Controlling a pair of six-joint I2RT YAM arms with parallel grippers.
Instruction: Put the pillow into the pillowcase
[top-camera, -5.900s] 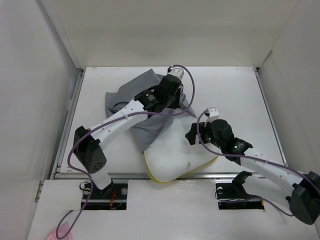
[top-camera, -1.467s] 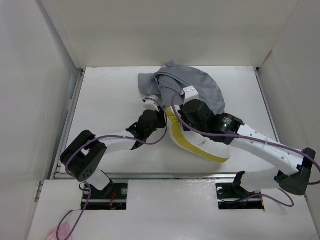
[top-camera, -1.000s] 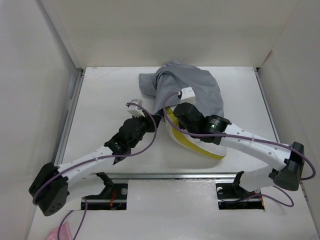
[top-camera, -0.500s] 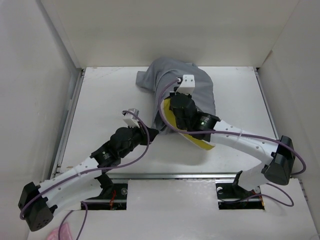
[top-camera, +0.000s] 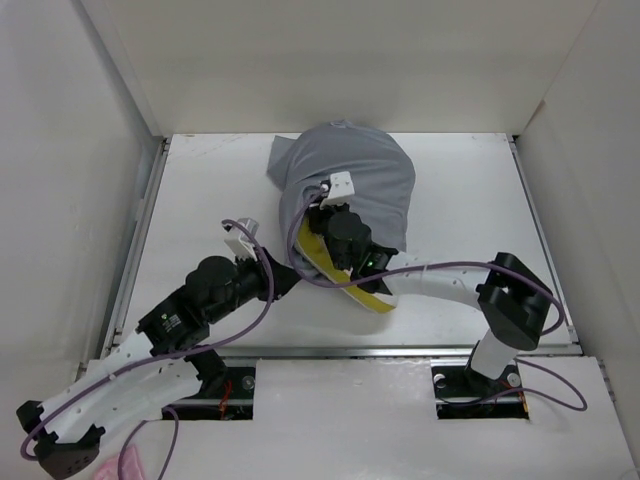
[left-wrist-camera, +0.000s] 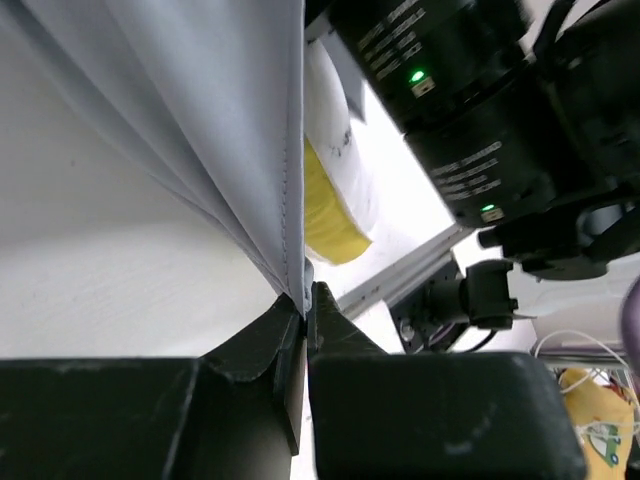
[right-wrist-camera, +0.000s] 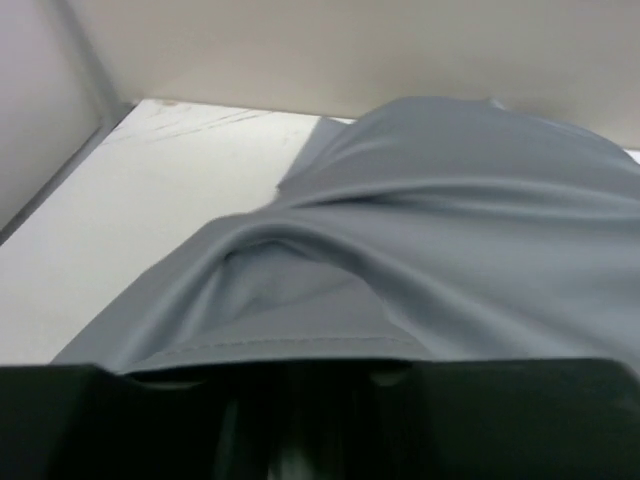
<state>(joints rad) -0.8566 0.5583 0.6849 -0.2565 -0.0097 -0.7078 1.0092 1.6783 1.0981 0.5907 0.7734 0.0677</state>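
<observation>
The grey pillowcase (top-camera: 350, 175) bulges at the table's back middle, drawn over most of the pillow. Only the pillow's yellow band (top-camera: 352, 289) and a white strip (left-wrist-camera: 335, 150) stick out at the near side. My left gripper (top-camera: 291, 279) is shut on the pillowcase's stitched hem (left-wrist-camera: 296, 180), which runs taut up from its fingertips (left-wrist-camera: 318, 300). My right gripper (top-camera: 328, 207) lies over the pillow at the pillowcase's mouth. In the right wrist view the grey hem (right-wrist-camera: 300, 345) lies just beyond the gripper's dark fingers.
White walls close in the table (top-camera: 200, 190) on the left (top-camera: 70, 200), back (top-camera: 340, 60) and right (top-camera: 590, 180). A metal rail (top-camera: 330, 352) runs along the near edge. The right arm's forearm (top-camera: 440, 280) crosses in front of the pillow.
The left gripper has pulled back to the near left with the hem. The pillowcase now covers more of the pillow. The right gripper has shifted left and its arm has folded in.
</observation>
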